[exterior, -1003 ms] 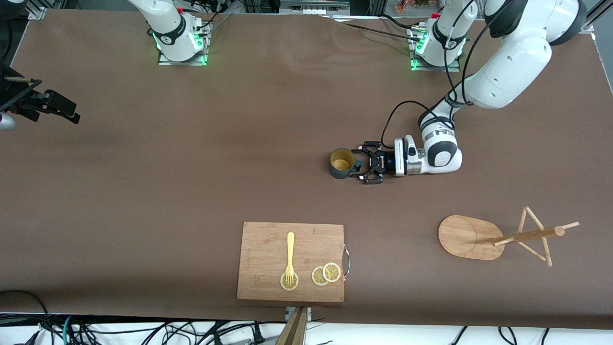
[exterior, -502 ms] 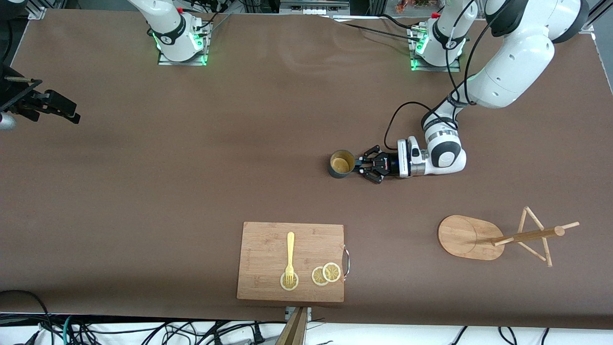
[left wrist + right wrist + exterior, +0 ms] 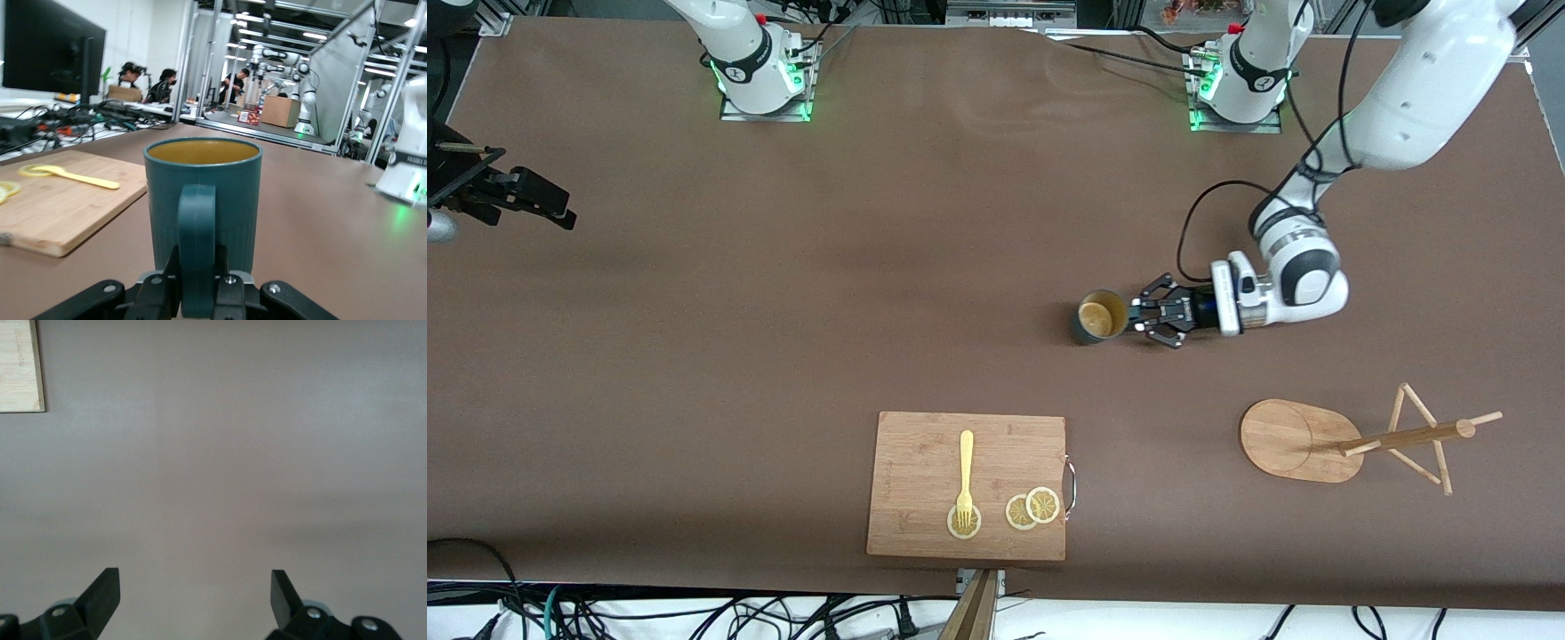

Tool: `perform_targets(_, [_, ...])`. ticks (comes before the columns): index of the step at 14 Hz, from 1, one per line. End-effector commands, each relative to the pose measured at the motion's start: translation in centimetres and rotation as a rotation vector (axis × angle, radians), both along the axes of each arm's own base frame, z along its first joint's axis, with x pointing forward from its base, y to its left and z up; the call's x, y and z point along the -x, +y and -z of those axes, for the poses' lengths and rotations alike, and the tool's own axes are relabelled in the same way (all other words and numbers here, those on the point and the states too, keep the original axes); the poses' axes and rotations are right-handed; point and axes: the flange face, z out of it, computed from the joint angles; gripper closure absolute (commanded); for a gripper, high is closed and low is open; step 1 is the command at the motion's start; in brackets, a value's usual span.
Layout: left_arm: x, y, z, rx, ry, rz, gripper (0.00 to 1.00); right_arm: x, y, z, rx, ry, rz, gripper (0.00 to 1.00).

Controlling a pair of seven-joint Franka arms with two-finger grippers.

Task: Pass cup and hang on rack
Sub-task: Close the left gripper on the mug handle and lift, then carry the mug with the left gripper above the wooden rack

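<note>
The teal cup (image 3: pixel 1098 318) stands upright near the table's middle, its tan inside showing. My left gripper (image 3: pixel 1143 316) lies level with the table and is shut on the cup's handle. In the left wrist view the handle (image 3: pixel 197 253) sits clamped between my left gripper's (image 3: pixel 197 283) two fingers, with the cup (image 3: pixel 220 193) upright. The bamboo rack (image 3: pixel 1303 440) stands nearer the camera, toward the left arm's end. My right gripper (image 3: pixel 193 580) is open and empty, waiting high over the right arm's end of the table (image 3: pixel 547 204).
A wooden cutting board (image 3: pixel 967 484) lies near the front edge with a yellow fork (image 3: pixel 965 471) and lemon slices (image 3: pixel 1032 508) on it. It also shows in the left wrist view (image 3: pixel 60 207). A corner of a board (image 3: pixel 20 367) shows in the right wrist view.
My left gripper closed on the cup's handle, then carried the cup toward the left arm's end of the table and slightly nearer the camera. The right arm has not moved.
</note>
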Motion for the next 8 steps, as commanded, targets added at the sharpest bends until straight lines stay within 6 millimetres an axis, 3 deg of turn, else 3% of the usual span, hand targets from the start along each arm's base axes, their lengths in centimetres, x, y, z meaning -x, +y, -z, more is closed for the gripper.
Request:
perform_targets(1, [2.2, 5.4, -3.6, 0.029, 0.196, -0.061, 1.00, -0.2, 0.3, -0.6, 0.002, -0.005, 0.008, 0.00])
perform_targets(5, [2.5, 14.8, -4.3, 0.108, 0.394, -0.200, 1.00, -0.3, 0.3, -0.5, 0.002, -0.005, 0.008, 0.00])
perform_targets(8, [3.6, 19.2, -5.3, 0.139, 0.453, -0.211, 1.00, -0.2, 0.3, -0.6, 0.002, -0.007, 0.008, 0.00])
